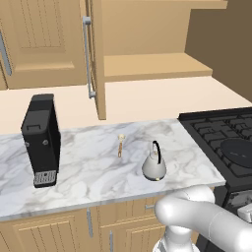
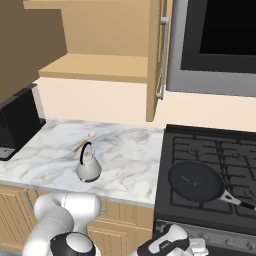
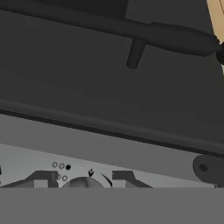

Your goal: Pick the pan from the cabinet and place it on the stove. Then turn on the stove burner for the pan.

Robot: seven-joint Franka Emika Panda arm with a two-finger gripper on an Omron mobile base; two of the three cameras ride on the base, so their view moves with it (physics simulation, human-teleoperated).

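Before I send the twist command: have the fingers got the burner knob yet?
Cannot tell. In the hand view the fingertips flank the knob, but the picture's bottom edge hides any contact.

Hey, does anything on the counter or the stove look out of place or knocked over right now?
Nothing is spilled or tipped. The kettle stands upright on the counter, the pan sits flat on the stove. Only the cabinet doors hang open over the counter, and a small wooden utensil lies loose behind the kettle.

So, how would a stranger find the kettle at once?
Start from the marble counter between the black coffee machine and the stove. The kettle stands near its front edge: small, silver, with a black loop handle, unlike the thin wooden spoon behind it.
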